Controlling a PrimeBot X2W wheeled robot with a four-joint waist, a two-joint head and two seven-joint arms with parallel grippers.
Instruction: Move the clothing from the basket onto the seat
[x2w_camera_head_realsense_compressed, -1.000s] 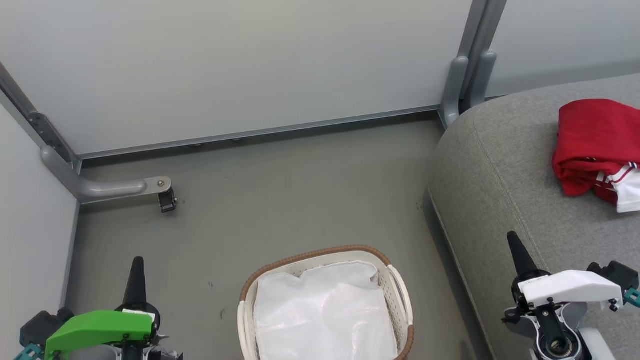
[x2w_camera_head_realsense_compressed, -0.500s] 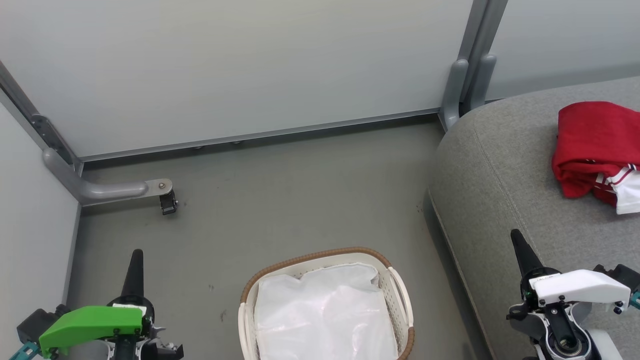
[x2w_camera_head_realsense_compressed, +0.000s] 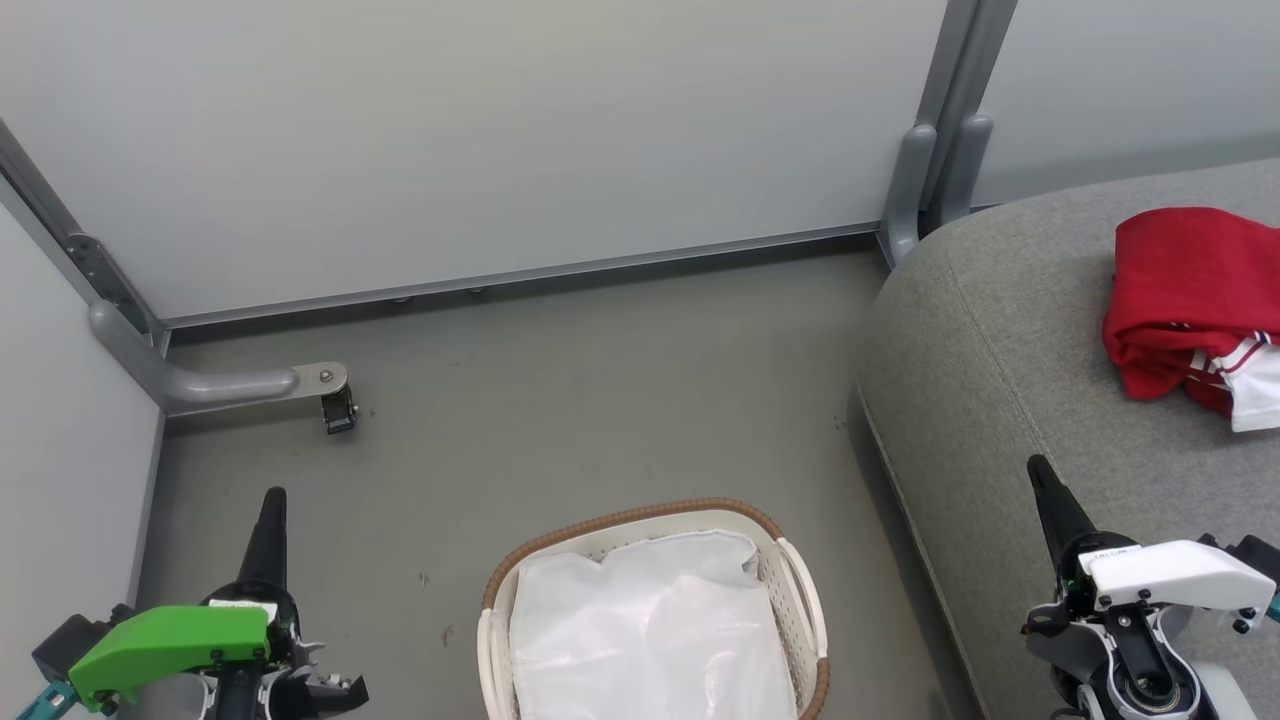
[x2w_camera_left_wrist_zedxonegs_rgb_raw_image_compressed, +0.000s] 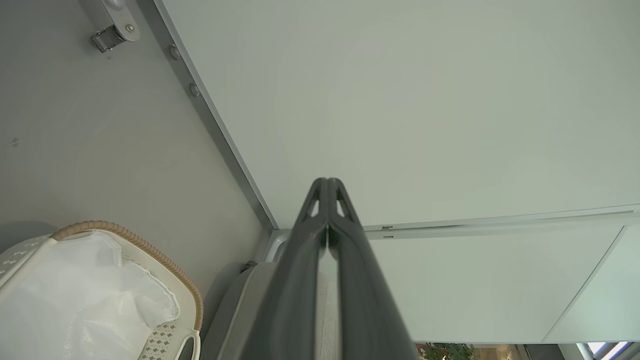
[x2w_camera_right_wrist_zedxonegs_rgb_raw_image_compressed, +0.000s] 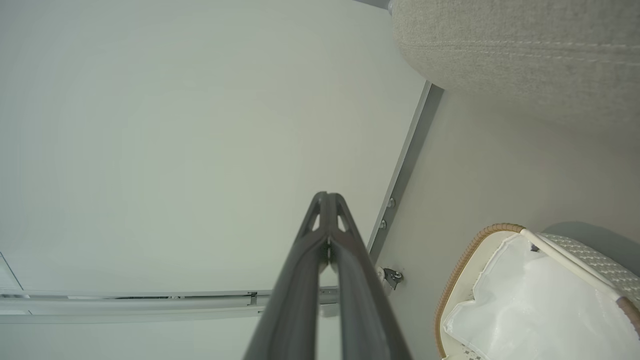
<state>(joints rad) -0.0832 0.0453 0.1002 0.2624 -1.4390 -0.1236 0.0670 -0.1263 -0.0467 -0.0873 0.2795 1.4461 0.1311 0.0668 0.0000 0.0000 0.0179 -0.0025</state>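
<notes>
No writing, number or label is legible on the clothing or elsewhere.

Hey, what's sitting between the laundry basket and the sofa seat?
Only a strip of bare grey floor separates the basket from the seat, in the head view.

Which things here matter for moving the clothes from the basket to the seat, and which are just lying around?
Part of the job:
- red clothing, lying on the seat
- basket
- seat

Just lying about:
- white liner sheet in the basket
- metal bracket on the floor
</notes>
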